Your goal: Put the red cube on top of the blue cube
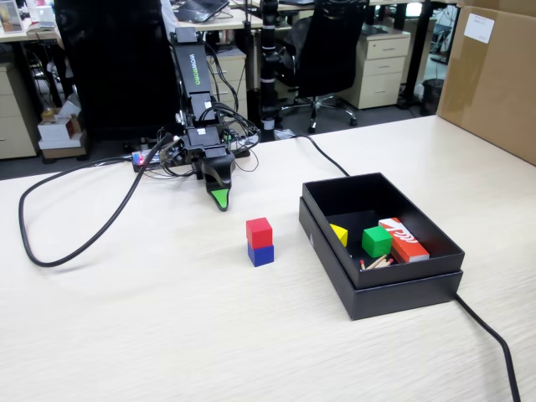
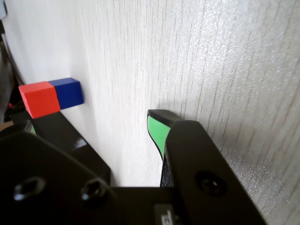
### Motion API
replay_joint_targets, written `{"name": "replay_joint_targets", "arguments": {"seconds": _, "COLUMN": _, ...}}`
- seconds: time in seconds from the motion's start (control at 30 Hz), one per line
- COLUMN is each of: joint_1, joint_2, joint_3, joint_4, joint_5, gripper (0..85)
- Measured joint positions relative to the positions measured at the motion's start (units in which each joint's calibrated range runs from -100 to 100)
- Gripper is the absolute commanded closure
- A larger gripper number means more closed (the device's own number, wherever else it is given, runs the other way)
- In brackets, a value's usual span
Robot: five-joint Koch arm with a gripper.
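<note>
In the fixed view my pincer (image 1: 220,199) hangs tip-down just over the table (image 1: 126,318), holding nothing; the wrist view shows its jaws parted. Right of it the red cube (image 1: 259,231) sits atop the blue cube (image 1: 260,255), then the black box (image 1: 402,285)

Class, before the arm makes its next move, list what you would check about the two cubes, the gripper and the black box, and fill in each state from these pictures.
1. red cube sits on top of the blue cube: ok.
2. Stack looks upright and aligned in the fixed view: ok.
3. gripper is apart from the stack and holds nothing: ok.
4. Jaws open or shut: open in the wrist view, table visible between them.
5. Stack stands clear of the black box: ok.
6. Cable lies away from the cubes: ok.
</note>
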Motion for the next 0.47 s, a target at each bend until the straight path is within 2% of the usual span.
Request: {"name": "replay_joint_targets", "arguments": {"seconds": 0.47, "joint_1": 0.0, "joint_2": 0.0, "joint_3": 0.0, "joint_4": 0.0, "joint_5": 0.0, "gripper": 37.2}}
